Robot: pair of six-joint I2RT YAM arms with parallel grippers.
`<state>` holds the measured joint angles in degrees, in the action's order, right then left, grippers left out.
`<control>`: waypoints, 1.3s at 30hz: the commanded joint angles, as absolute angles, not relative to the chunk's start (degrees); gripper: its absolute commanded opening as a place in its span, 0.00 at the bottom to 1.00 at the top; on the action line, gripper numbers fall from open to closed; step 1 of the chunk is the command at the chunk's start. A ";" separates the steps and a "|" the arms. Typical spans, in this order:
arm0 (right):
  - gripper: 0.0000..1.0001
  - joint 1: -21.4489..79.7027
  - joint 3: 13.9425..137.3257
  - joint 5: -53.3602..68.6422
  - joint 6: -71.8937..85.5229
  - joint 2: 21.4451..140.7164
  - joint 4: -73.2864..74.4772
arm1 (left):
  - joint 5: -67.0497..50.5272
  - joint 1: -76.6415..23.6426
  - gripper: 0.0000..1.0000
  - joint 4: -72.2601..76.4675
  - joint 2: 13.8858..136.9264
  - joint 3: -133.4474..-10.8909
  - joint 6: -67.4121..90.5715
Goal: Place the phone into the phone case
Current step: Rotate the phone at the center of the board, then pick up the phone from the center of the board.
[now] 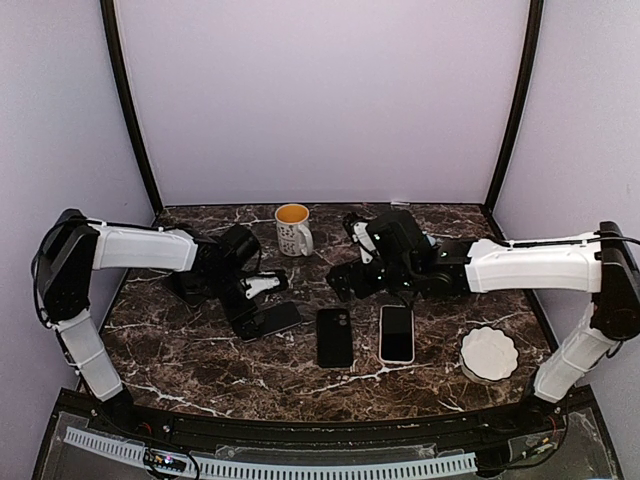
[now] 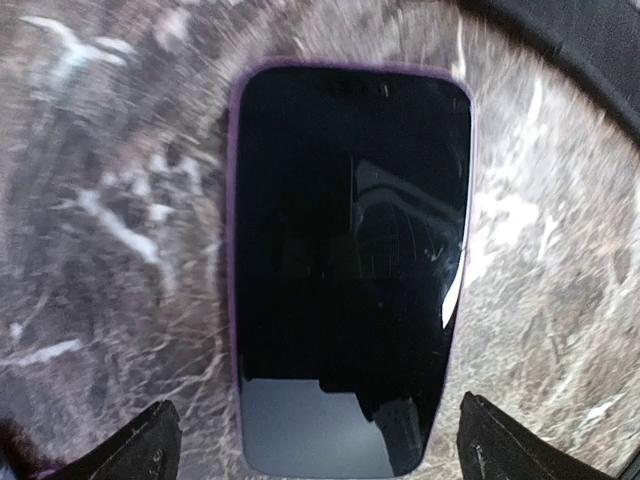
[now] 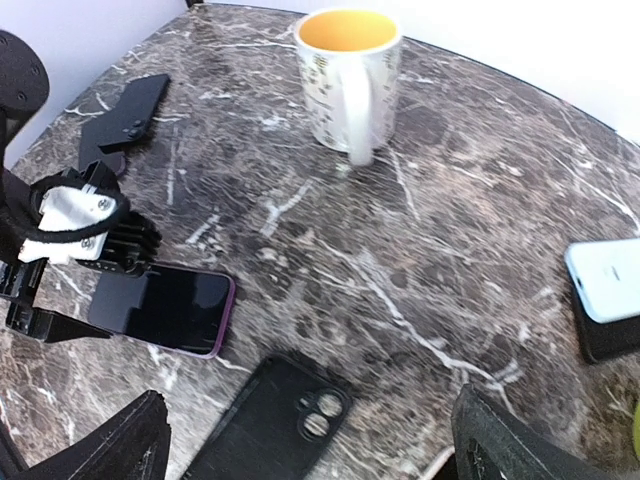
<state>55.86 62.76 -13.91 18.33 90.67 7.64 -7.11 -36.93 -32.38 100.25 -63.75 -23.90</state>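
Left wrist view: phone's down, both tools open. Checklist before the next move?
1. Phone flat on table, screen up: ok.
2. Purple rim showing along the phone's edges: ok.
3. Every corner fully seated in the case: cannot tell.
4. Left tool open, straddling the phone without touching it: ok.
5. Right tool open and empty: ok.
6. Mug upright, apart from the phone: ok.

Glossy glass-front phone w/ purple rim, matt blk plastic case, polished marble-look table, glazed ceramic mug
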 commanded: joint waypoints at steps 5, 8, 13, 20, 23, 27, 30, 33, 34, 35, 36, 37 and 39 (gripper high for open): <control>0.98 54.93 57.61 -12.99 19.06 84.60 8.58 | -7.47 -36.83 0.99 -37.20 107.97 -70.12 -28.34; 0.98 54.93 56.40 -13.40 19.36 83.75 8.26 | -9.79 -36.83 0.99 -38.81 109.40 -70.71 -28.03; 0.98 54.95 55.62 -13.91 19.23 82.89 8.09 | -12.52 -37.15 0.98 -40.46 109.44 -70.33 -27.42; 0.98 54.93 56.45 -14.37 19.25 83.43 8.83 | -9.39 -39.66 0.93 -44.25 114.18 -74.27 -21.58; 0.99 54.93 56.12 -14.78 19.34 83.03 8.87 | -6.54 -40.35 0.89 -43.84 115.47 -72.77 -19.02; 0.99 54.93 56.10 -15.69 18.86 82.71 9.20 | -2.56 -41.04 0.81 -43.13 115.81 -70.00 -16.65; 0.98 54.93 56.36 -16.12 18.55 82.71 9.58 | -1.27 -42.57 0.73 -42.56 115.84 -69.31 -15.24; 0.98 54.93 56.46 -16.19 18.66 82.50 9.59 | -0.72 -44.18 0.65 -42.05 115.58 -68.95 -14.41; 0.99 54.93 56.42 -16.11 18.67 82.36 9.51 | -0.76 -44.28 0.64 -41.86 115.31 -68.84 -14.32; 0.98 54.93 56.32 -16.07 18.64 82.29 9.47 | -0.80 -44.38 0.60 -41.53 115.23 -68.69 -14.15; 0.98 54.93 56.29 -16.13 18.64 82.14 9.59 | -0.80 -44.43 0.57 -41.42 114.90 -68.67 -14.06; 0.98 54.93 56.19 -16.24 18.65 82.05 9.75 | -0.73 -44.40 0.54 -41.14 114.62 -68.65 -13.89; 0.99 54.93 56.18 -16.49 18.72 81.85 10.07 | -0.71 -44.45 0.49 -40.30 113.50 -68.53 -13.66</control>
<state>55.07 56.01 -15.29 18.74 83.61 10.24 -1.54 -43.07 -37.74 110.41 -72.86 -14.79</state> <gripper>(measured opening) 0.986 0.754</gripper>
